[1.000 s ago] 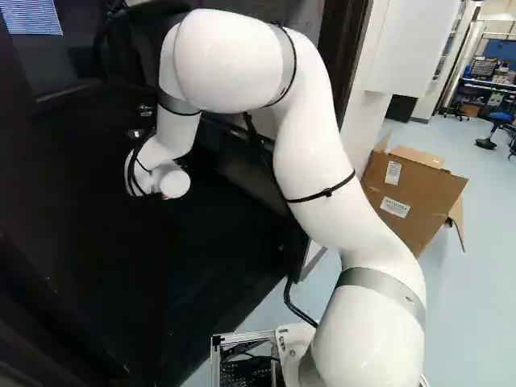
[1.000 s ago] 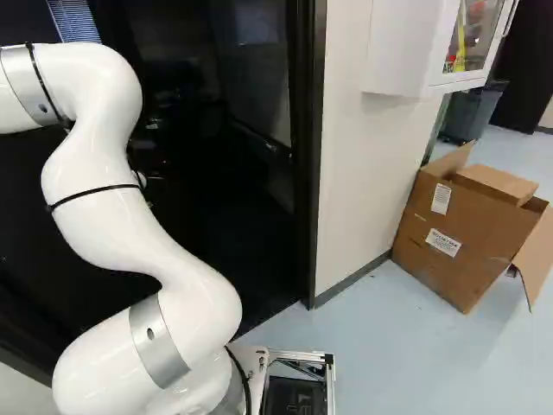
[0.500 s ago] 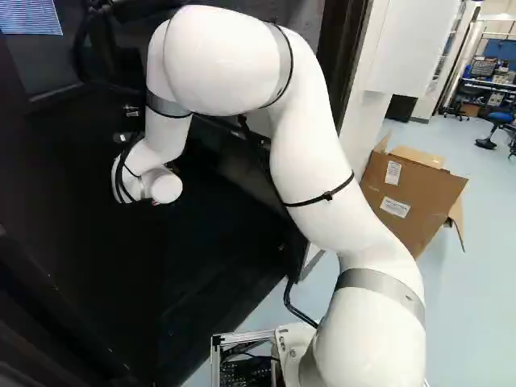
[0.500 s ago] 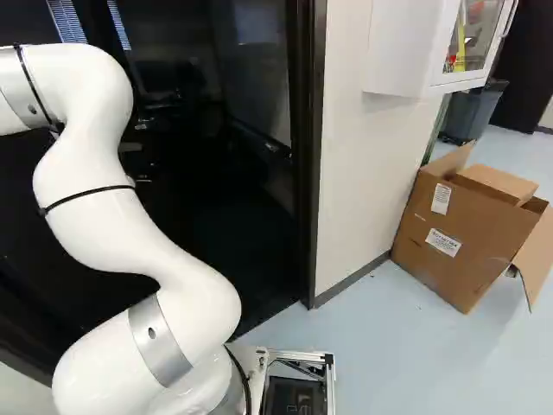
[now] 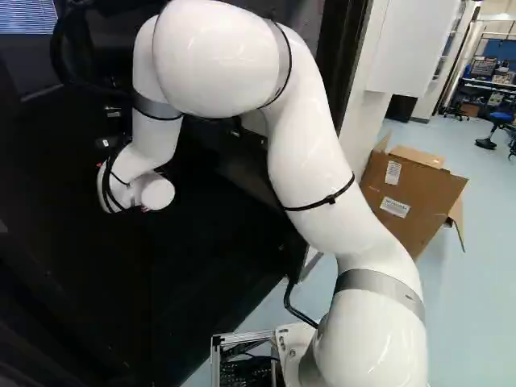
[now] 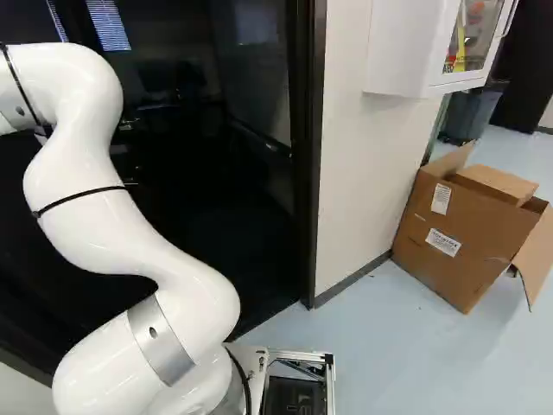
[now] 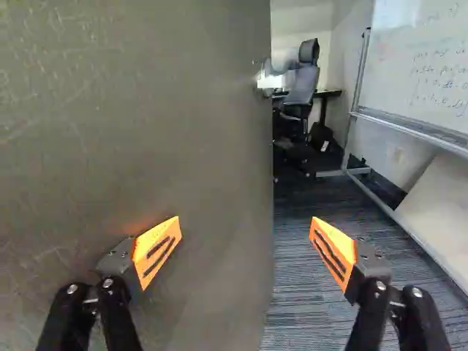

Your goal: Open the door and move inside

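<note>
Door stands ajar ahead of the claw, which is open, fingers wide apart. One finger is over the door, the other over the gap, where carpet, a chair and a whiteboard show.

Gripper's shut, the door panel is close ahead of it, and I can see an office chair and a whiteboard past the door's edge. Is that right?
Not quite: the wrist view shows the gripper open, its two fingers wide apart. The door panel is close ahead of it, and the office chair and whiteboard do show past the door's edge.
</note>
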`<state>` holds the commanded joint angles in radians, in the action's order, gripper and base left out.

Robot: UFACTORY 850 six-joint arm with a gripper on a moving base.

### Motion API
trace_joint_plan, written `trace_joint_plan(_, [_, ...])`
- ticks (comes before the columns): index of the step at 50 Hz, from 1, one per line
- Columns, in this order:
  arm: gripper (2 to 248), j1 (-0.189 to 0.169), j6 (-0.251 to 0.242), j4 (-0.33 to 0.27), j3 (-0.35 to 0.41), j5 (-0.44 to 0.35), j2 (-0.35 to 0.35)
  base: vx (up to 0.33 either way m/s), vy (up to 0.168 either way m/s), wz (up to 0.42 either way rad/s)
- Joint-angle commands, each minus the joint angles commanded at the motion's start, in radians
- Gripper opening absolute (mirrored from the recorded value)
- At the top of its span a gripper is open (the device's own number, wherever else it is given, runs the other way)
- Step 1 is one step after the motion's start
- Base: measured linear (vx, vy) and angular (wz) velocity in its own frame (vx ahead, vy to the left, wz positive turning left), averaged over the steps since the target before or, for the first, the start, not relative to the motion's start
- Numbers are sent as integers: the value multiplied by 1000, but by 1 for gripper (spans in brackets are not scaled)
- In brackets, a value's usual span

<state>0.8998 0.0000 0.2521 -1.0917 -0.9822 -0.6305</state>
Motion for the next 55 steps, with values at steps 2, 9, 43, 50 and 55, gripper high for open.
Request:
trace_joint_plan(2, [247,5,0,-3,0,0,0,0,0,0])
trace_joint_plan(9, [247,21,0,-12,1,0,1,0,0,0])
trace_joint_plan(43, [247,77,0,-46,11,0,8,0,0,0])
trace_joint_plan(50, [247,87,0,-52,8,0,6,0,0,0])
trace_joint_plan(55, [247,94,0,-57,5,0,4,0,0,0])
